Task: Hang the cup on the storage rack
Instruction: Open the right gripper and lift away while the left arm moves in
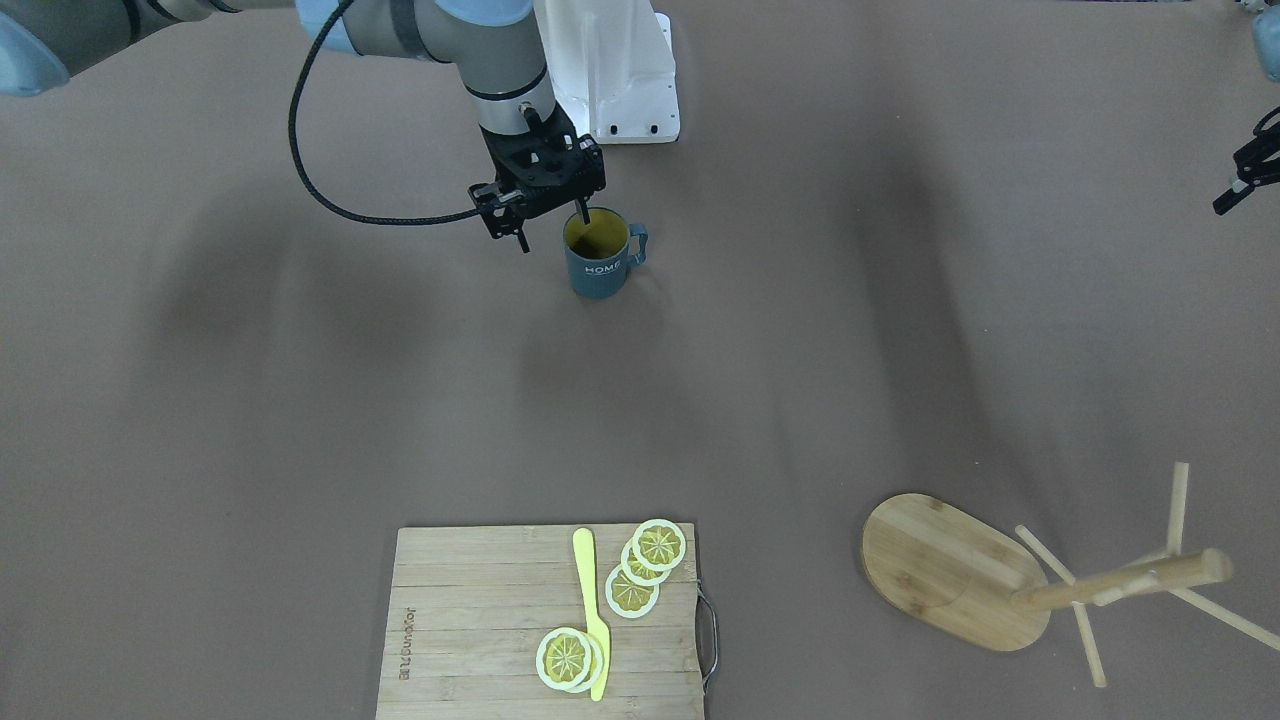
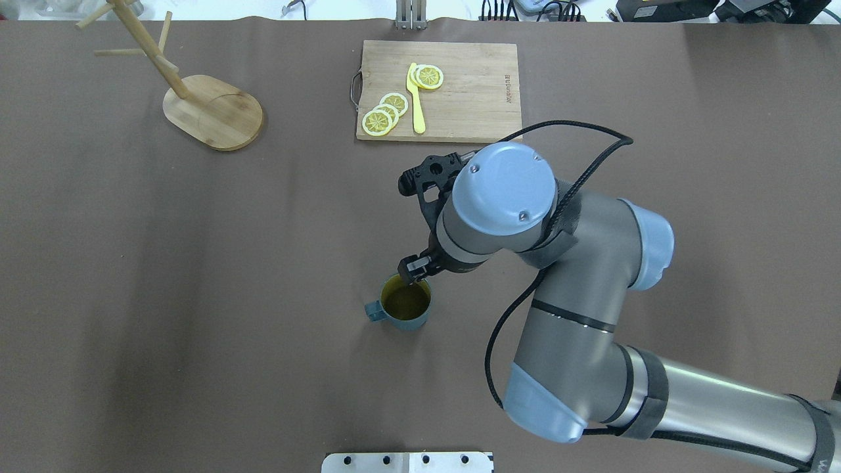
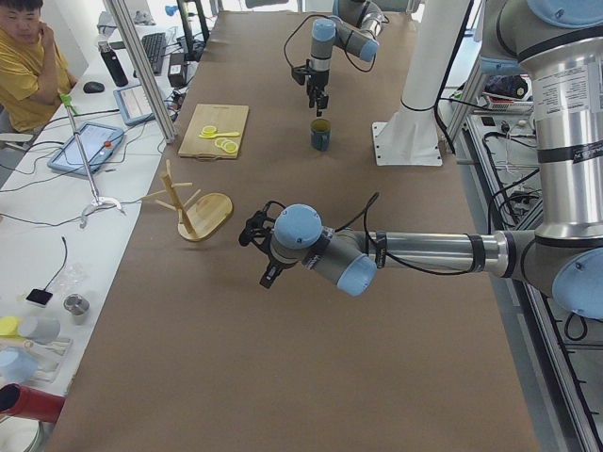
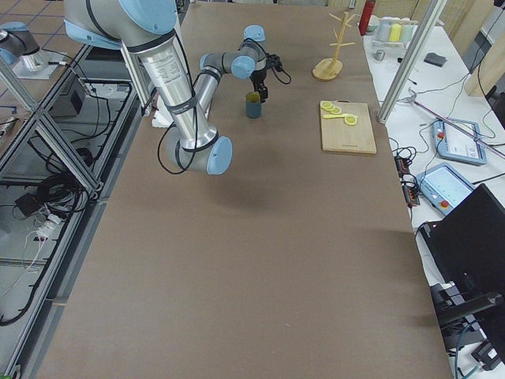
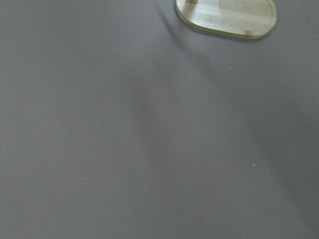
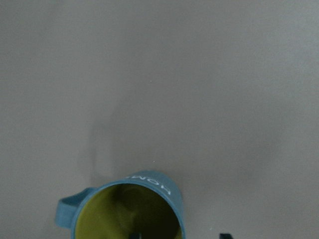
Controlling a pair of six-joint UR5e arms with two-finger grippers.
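The right gripper hangs pointing down over the cup, its jaws partly open and closed on nothing. One of its fingers is above the cup's mouth and the other sits outside, so the wall on the side away from the handle lies below the gap between them. In the right wrist view both fingertips show only at the bottom edge, with the rim below them and neither visibly pressed against it.

The cup stands upright on the brown worktop, on the robot's side of it and about midway along. Its loop handle points toward the robot's left and its white "HOME" lettering faces away from the robot. The yellowish interior is in plain view.

The left gripper hovers above bare worktop, well apart from the cup; its jaws are fully open. The left wrist view catches only the rack's oval base at its top edge.

The storage rack stands upright at the far end of the worktop on the robot's left, well apart from the cup. Further along that far edge lies a wooden cutting board carrying lemon slices and a yellow knife.
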